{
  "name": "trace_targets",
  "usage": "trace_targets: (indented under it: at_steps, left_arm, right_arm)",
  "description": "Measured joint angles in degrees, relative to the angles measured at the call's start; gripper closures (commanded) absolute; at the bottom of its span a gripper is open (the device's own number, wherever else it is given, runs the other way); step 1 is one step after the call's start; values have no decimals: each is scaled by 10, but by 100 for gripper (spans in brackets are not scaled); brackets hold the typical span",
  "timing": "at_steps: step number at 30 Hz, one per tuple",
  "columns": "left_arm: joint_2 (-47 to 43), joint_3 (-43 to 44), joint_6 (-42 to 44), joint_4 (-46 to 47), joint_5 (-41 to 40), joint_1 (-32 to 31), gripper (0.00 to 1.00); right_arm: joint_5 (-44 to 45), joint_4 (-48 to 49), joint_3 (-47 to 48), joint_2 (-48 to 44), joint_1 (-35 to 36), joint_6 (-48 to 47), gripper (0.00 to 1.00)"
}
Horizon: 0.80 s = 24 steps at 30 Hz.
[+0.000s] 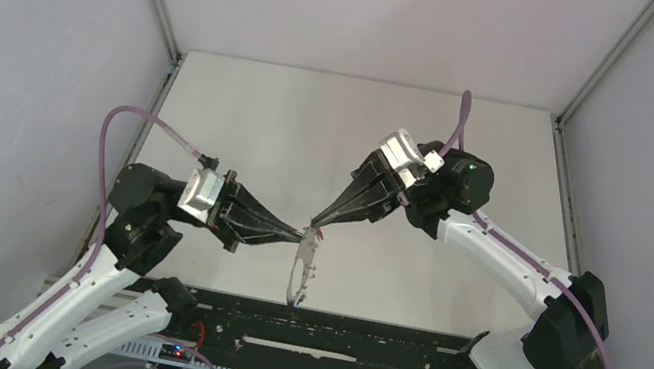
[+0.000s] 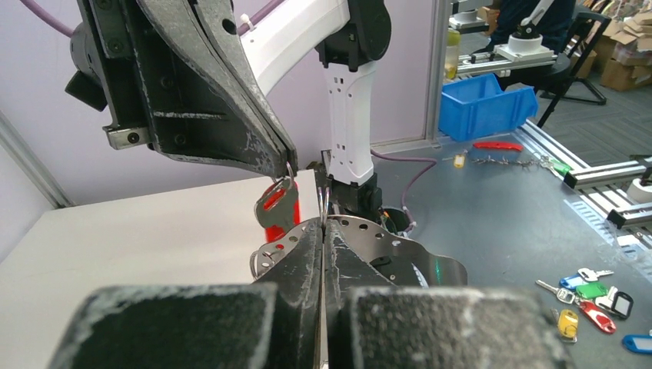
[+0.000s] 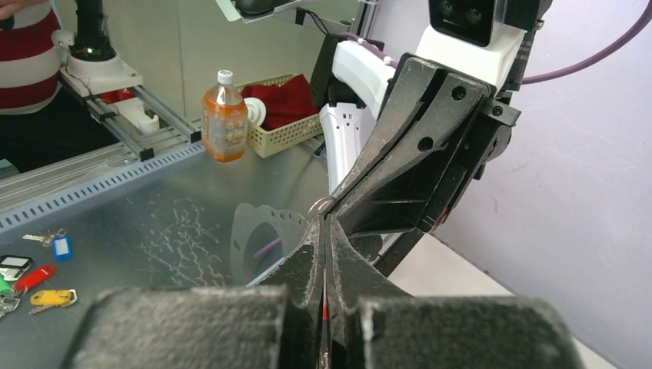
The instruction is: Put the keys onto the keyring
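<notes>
No readable writing anywhere: print on the orange bottle [image 3: 224, 115] beside the yellow basket [image 3: 286, 132] is too small to make out, and the coloured tags on the spare keys [image 2: 588, 296] lying on the grey metal surface [image 2: 492, 207] are blurred. Left gripper [image 1: 304, 234] is clenched, fingers pressed together with no gap in its wrist view, pinching the upper rim of the keyring [image 1: 299, 267]. The keyring hangs edge-on below the fingertips, off the bench [image 1: 264, 113], high above it. Small holes along its shiny rim show past the left fingers in the left wrist view. A blue bit [image 1: 300, 296] sits at the keyring's lower end, likely the blue-headed key, though too small to confirm. Right gripper [image 1: 316, 222] is likewise clamped tight, tip to tip with the left one and almost touching it. It grips a thin wire loop [image 2: 291, 172], and the red key [image 2: 275, 209] dangles from that loop, just beside the keyring's top. Cannot tell whether the loop has caught the keyring. A blue bin [image 2: 484, 104] stands well apart in the background.
</notes>
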Motion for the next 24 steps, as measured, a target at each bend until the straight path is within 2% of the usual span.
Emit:
trace_targets:
  at_steps: [8,24]
  left_arm:
    - [12,4,-14,1,-12,0,100]
    - [12,4,-32,9,-30,0,100]
  right_arm:
    - [2,65,0,12,7,50,100]
    - [6,70,0,12,16,40,100]
